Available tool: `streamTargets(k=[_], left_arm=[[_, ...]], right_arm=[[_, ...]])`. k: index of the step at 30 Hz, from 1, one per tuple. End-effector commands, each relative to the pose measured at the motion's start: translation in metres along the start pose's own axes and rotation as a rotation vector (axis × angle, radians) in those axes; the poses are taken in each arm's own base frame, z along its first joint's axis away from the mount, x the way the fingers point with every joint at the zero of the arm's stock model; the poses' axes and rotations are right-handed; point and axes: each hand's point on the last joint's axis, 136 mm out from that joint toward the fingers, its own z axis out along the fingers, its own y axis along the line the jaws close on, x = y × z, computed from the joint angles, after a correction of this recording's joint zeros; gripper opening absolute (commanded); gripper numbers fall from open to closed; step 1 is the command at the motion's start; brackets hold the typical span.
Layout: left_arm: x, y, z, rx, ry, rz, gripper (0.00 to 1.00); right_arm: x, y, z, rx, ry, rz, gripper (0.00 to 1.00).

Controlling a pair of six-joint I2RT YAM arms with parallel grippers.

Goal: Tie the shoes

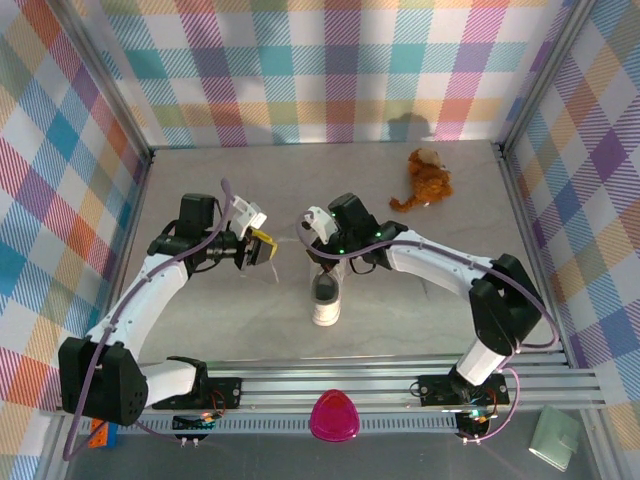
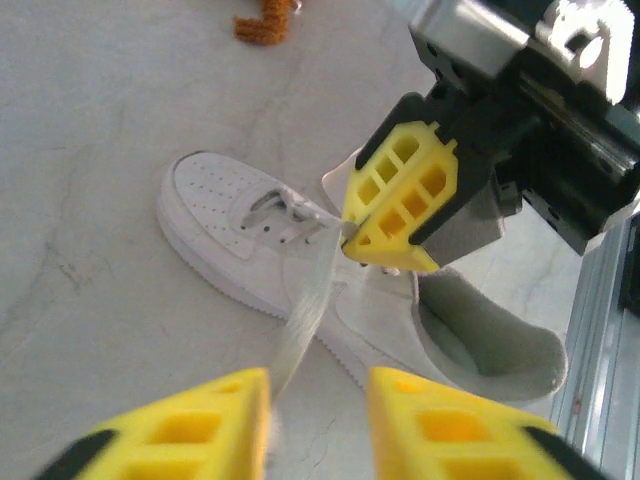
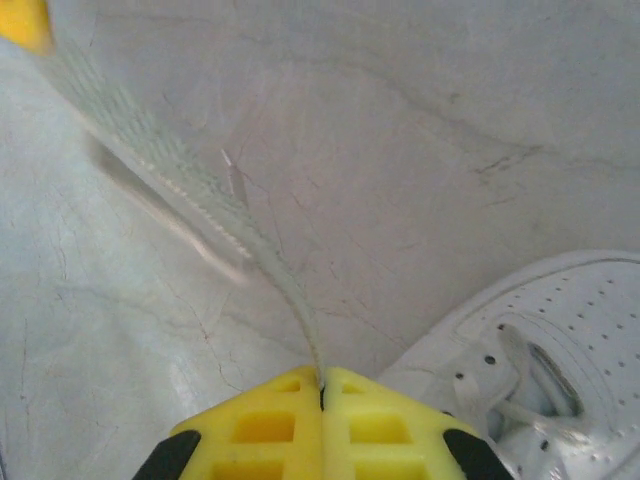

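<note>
The white low-top sneaker [image 1: 326, 297] lay on the grey marbled table [image 1: 250, 180], between the two arms and nearer the right one. In the top view its heel pointed toward the arm bases. It had a white sole, a perforated toe and a grey lining inside its opening.

The left wrist view showed the shoe on a slant, toe up-left and open heel down-right. The right gripper [image 2: 350, 235] hovered over its tongue, its yellow fingers closed together. A thin white lace [image 2: 305, 310] rose from the eyelets to those fingers. From that pinch it ran down across the side of the shoe toward the left gripper [image 2: 320, 425]. The left gripper's two yellow fingers [image 2: 190, 430] stood a little apart, and the lace ended blurred against the inner edge of one of them. That finger was not actually gripping the lace.

The right wrist view confirmed the pinch. There the fingers met with no gap and the lace came out of the seam, stretching up-left to a yellow corner of the other gripper. The toe and front eyelets sat just below and to the right of the fingertips.

The top view added an orange-brown plush toy [image 1: 428, 178], well apart from the shoe near the back right corner. A pink dome-shaped object [image 1: 337, 417] sat on the rail between the bases.
</note>
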Motion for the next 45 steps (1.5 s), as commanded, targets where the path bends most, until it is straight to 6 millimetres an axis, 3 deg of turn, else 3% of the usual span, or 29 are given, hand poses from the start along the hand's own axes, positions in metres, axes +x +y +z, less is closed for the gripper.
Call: streamTargets(k=[1,6,16,27,33,36,40,45], left_arm=[[-0.008,-0.009,-0.003,0.043,-0.085,0.075,0.39],[-0.008,-0.003,0.01,0.03,-0.137,0.093,0.44],[0.025,-0.004,0.067,0.013,-0.117,0.068,0.46],[0.021,-0.002,0.094,0.044,-0.07,0.038,0.45],[0.031,0.0,0.107,0.042,-0.051,0.009,0.43],[0.035,0.001,0.109,0.042,-0.043,-0.002,0.35],[0.028,-0.003,0.105,0.053,-0.061,0.012,0.02],[0.01,-0.011,0.087,0.036,-0.068,0.053,0.0]], right_arm=[[-0.015,-0.001,-0.009,0.027,-0.081,0.005,0.0],[-0.009,0.001,-0.009,0.017,-0.084,0.02,0.0],[-0.005,0.001,-0.009,0.015,-0.079,0.03,0.0],[-0.003,0.0,-0.01,0.021,-0.084,0.049,0.0],[-0.001,-0.001,-0.012,0.03,-0.081,0.051,0.0],[0.001,-0.001,-0.013,0.031,-0.08,0.05,0.0],[0.001,-0.002,-0.013,0.034,-0.077,0.054,0.0],[0.002,-0.005,-0.015,0.048,-0.074,0.065,0.02]])
